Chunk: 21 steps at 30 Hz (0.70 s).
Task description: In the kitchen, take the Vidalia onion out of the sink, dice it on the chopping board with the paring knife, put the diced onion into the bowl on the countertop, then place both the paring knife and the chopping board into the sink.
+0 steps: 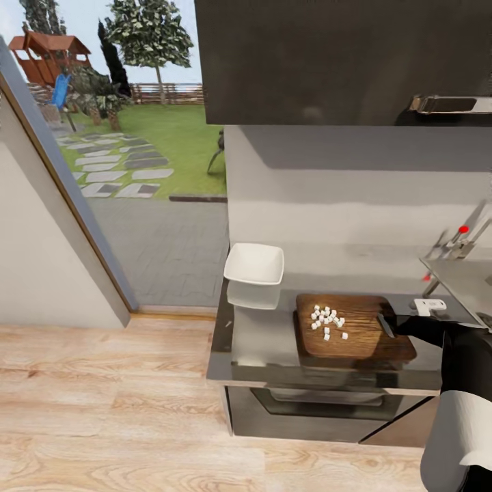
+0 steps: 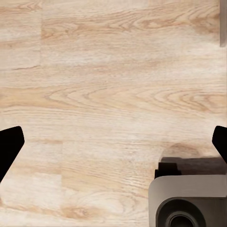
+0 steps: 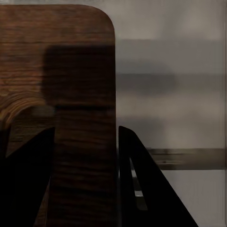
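— Where does the chopping board (image 1: 355,335) sit?
— Held level just above the countertop by the right gripper, small white onion dice (image 1: 328,321) lying on its left half; the white bowl (image 1: 254,264) stands at the back left corner, apart from the board.
— And the right gripper (image 1: 391,324)?
— At the board's right end; in the right wrist view its fingers (image 3: 28,179) straddle the board's edge (image 3: 82,142), touching it.
— The left gripper (image 2: 113,142)?
— Spread wide over the wood floor (image 2: 113,71).

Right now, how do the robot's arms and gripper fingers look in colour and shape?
The right arm has a black forearm and a glossy white rounded upper segment. The right gripper has black, wedge-shaped fingers. The left gripper shows black pointed fingertips. No cables or markings are visible.
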{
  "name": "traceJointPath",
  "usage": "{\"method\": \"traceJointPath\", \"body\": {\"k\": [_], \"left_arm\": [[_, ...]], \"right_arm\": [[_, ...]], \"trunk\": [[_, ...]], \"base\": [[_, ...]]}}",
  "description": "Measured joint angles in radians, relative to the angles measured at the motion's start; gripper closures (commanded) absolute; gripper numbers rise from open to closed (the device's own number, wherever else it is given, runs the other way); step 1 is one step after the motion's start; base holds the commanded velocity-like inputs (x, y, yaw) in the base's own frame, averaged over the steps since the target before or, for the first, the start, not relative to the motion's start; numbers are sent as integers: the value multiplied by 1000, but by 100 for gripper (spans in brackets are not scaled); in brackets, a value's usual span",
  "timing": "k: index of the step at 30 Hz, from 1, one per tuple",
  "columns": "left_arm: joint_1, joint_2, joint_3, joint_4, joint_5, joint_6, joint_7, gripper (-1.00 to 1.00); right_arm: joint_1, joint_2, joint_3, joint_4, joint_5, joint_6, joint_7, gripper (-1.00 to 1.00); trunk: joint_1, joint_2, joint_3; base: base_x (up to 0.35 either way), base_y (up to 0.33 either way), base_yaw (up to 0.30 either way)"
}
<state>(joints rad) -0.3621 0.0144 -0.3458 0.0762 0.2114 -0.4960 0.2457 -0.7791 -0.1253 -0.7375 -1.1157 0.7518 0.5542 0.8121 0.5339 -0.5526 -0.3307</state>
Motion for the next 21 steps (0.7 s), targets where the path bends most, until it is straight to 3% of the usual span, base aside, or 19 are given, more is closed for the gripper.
{"method": "traceJointPath", "body": {"k": [8,21], "left_arm": [[0,0,0,0,0,0,0,-100],[0,0,0,0,0,0,0,-100]], "right_arm": [[0,-1,0,0,0,0,0,100],[0,0,1,0,0,0,-1,100]], "trunk": [[0,0,13],[-50,91,74]], "base": [[0,0,0],[0,0,0]]}}
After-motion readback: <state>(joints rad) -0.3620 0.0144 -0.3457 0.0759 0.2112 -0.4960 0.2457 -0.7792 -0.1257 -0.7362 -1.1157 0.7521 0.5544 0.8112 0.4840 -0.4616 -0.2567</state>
